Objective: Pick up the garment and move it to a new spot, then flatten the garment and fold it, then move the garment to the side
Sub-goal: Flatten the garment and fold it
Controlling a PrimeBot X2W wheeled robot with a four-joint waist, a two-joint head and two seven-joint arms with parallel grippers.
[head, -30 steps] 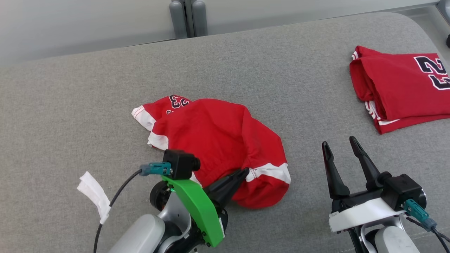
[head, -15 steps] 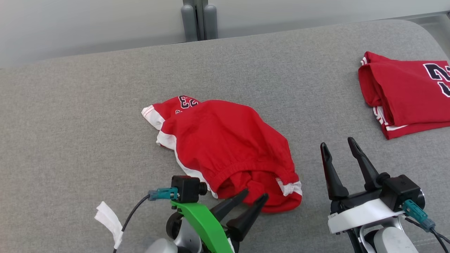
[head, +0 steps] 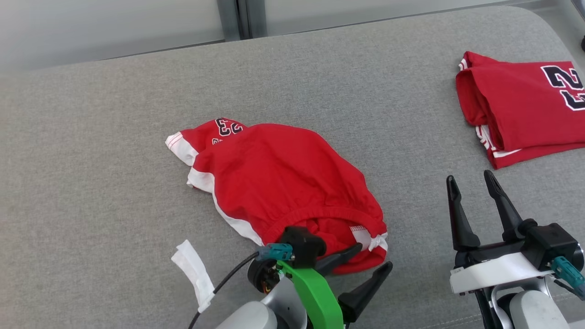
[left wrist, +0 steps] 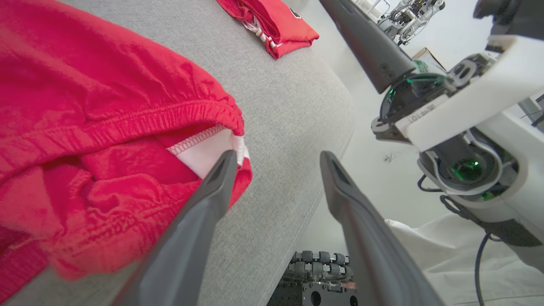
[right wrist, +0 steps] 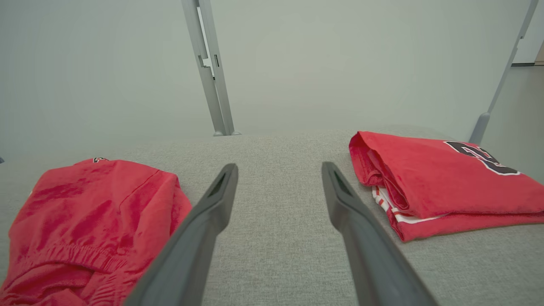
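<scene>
Red garment [head: 283, 183] lies bunched mid-surface [head: 100, 137], elastic waistband [left wrist: 170, 114] toward me. My left end effector [head: 374, 256] is spread at that waistband, holding nothing; the right end effector [head: 470, 176], also spread, hangs well aside. I'd pinch both waistband corners and draw them apart.

A dark, white-edged "23" sits upside down near the far corner of the crumpled red garment [head: 283, 183]. The folded red garment [head: 516, 109] bears a larger "23", cut by the frame edge. Tiny print on a white bracket [left wrist: 446, 110] perhaps reads "S-101".
</scene>
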